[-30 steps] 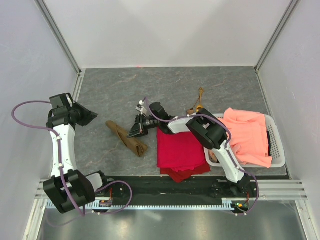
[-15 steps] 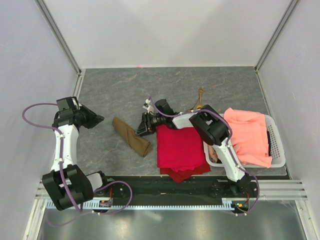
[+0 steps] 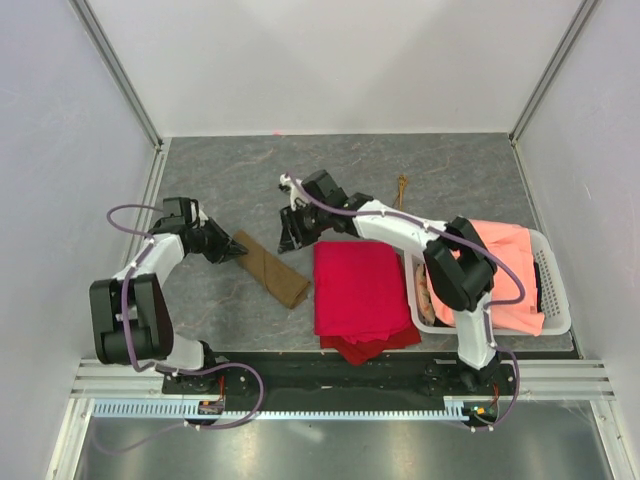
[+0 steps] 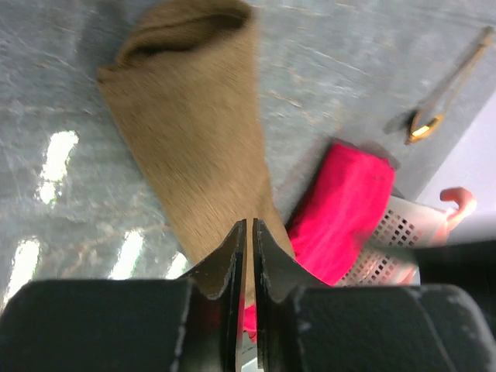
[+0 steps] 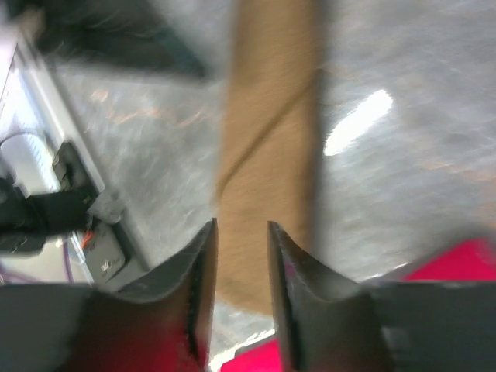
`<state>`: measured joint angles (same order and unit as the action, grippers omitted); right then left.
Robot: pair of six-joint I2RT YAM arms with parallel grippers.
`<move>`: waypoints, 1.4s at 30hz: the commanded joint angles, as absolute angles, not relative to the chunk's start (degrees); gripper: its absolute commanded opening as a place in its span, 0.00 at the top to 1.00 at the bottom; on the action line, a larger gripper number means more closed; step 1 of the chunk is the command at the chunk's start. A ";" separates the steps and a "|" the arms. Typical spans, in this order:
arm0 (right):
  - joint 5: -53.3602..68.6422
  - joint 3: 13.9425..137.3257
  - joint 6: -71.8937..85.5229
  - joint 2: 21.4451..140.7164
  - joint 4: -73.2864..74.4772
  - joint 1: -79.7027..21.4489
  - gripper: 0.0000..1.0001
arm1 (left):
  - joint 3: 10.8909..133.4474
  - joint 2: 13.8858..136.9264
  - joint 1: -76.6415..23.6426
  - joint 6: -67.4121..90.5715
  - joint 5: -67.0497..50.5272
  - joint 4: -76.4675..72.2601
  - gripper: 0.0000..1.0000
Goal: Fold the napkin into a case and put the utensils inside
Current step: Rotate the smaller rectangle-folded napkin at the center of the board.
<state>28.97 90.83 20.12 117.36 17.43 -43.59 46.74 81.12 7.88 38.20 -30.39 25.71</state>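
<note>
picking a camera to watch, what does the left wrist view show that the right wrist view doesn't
Left wrist only: a gold utensil on the table and the white basket. Right wrist only: the rail along the table's near edge, with a black cable. Both: the brown napkin and the red cloth.
</note>
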 commanded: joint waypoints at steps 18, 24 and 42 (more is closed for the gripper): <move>6.78 79.71 14.25 118.65 13.53 -52.04 0.78 | 54.76 99.41 9.22 37.97 -20.75 25.84 0.91; 1.06 86.90 10.38 120.32 16.96 -46.67 0.72 | 52.04 92.29 9.41 38.14 -24.25 25.14 0.86; 9.83 79.54 31.81 114.16 7.67 -48.43 0.67 | 63.96 96.23 8.53 29.62 -25.22 33.30 0.83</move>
<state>4.21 81.97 23.79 113.93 15.99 -47.70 57.63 91.31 8.51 34.57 -26.98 28.71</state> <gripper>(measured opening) 0.374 0.173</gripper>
